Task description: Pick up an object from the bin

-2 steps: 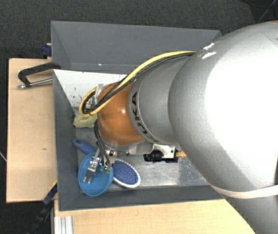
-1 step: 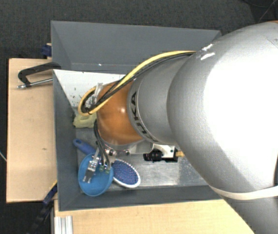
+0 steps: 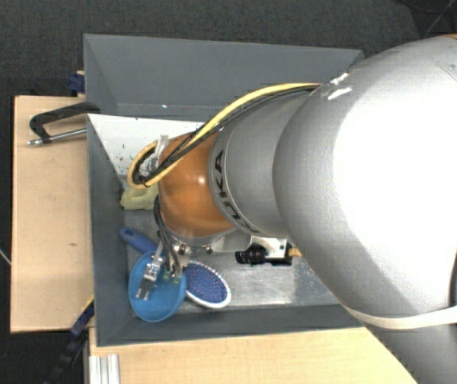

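My gripper [image 3: 164, 269] reaches down from under the orange wrist cover at the bin's front left. It is right over the middle and far part of a blue round bowl-like thing [image 3: 153, 298] and seems to touch it. Just right of the bowl lies an oval blue brush head with a white rim [image 3: 207, 286]. A blue handle-shaped piece [image 3: 134, 239] sticks out to the left, above the bowl. Whether anything is held is hidden.
A pale yellow soft thing [image 3: 135, 198] lies against the left wall. A black and white item with an orange end [image 3: 263, 254] lies under the arm towards the middle. The arm covers most of the bin's right side.
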Motion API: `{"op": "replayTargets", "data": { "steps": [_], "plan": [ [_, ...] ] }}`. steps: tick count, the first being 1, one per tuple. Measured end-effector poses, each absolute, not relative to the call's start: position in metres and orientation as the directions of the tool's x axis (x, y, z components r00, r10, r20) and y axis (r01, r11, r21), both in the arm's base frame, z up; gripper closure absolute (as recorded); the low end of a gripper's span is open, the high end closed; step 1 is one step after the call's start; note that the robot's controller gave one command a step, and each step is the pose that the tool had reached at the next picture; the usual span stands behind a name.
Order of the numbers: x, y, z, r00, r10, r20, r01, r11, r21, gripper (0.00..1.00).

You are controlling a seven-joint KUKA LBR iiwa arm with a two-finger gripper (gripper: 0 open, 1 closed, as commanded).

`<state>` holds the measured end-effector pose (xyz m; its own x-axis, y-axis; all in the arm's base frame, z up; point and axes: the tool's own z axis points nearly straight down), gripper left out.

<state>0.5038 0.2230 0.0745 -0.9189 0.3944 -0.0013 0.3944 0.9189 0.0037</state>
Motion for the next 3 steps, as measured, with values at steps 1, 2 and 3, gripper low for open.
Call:
{"op": "replayTargets", "data": {
  "steps": [1,2,3],
  "plan": [
    [0.504,0.224,0.075,-0.919,0.395,-0.001,0.395,0.919,0.004,0.00],
    [0.507,0.222,0.078,-0.918,0.396,-0.004,0.396,0.918,0.004,1.00],
    [0.508,0.223,0.093,-0.918,0.397,-0.002,0.397,0.918,0.004,1.00]
  ]
}}
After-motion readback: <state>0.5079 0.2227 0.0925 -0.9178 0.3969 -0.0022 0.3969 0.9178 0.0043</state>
